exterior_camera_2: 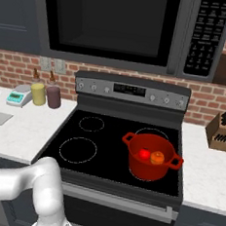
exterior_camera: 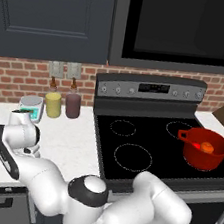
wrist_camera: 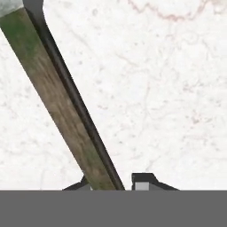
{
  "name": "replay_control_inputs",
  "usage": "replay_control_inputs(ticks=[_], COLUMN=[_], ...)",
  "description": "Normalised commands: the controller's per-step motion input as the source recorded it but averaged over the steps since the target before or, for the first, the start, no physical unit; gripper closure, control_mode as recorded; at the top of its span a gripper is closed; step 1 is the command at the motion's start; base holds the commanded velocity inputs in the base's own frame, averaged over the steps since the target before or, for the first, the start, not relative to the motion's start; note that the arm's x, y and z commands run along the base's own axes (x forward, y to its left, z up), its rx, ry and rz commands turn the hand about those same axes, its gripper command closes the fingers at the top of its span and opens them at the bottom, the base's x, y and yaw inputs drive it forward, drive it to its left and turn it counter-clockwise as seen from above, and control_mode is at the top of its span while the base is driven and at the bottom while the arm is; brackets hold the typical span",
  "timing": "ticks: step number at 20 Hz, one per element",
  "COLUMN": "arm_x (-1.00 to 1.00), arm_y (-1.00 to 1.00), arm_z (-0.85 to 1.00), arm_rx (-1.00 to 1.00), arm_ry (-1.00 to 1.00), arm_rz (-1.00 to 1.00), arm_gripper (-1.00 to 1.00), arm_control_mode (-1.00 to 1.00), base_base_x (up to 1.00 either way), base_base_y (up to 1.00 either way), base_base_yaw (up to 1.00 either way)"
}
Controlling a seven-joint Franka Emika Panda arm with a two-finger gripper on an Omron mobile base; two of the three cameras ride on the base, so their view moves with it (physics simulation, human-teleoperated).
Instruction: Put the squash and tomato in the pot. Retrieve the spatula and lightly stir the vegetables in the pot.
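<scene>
The spatula's brown-green wooden handle point(wrist_camera: 57, 102) lies slanted on the white marble counter, and its greyish blade point(exterior_camera_2: 0, 118) shows at the left edge of the right base view. My gripper point(wrist_camera: 113, 182) points down at the counter with a finger tip on each side of the handle's lower end, shut on it. In the left base view my hand point(exterior_camera: 21, 124) hangs over the left counter. The red pot point(exterior_camera: 204, 161) point(exterior_camera_2: 146, 172) stands on the stove's front right burner. The orange squash point(exterior_camera: 208, 147) point(exterior_camera_2: 156, 158) and the red tomato point(exterior_camera: 196, 145) point(exterior_camera_2: 144, 153) lie inside it.
A yellow bottle point(exterior_camera: 53, 104), a dark bottle point(exterior_camera: 73, 103) and a small scale point(exterior_camera: 31, 107) stand at the back of the left counter. A knife block point(exterior_camera_2: 222, 129) sits on the right counter. The black stove top point(exterior_camera_2: 97, 143) lies between.
</scene>
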Motion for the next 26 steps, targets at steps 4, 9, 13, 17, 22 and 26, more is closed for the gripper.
replay_control_inputs(ticks=[4,9,13,17,22,26], arm_x=[-0.47,-0.72,-0.78,-0.91,-0.76,-0.39], arm_y=[-0.16,-0.33,-0.61,-0.89,-0.94,-1.0], arm_z=[0.27,0.56,0.6,0.28,0.25,0.65], arm_rx=[0.0,0.01,0.0,0.0,0.0,0.0], arm_ry=[0.0,-0.02,-0.06,-0.05,-0.02,0.0], arm_rz=[0.0,0.01,0.0,0.0,-0.01,-0.08], arm_gripper=[1.0,1.0,1.0,1.0,1.0,1.0], arm_control_mode=[-1.0,-1.0,-1.0,-1.0,-1.0,-1.0], base_base_x=[0.0,0.0,0.0,0.0,0.0,0.0], base_base_y=[0.0,0.0,0.0,0.0,0.0,0.0], base_base_yaw=[0.0,0.0,0.0,0.0,0.0,0.0])
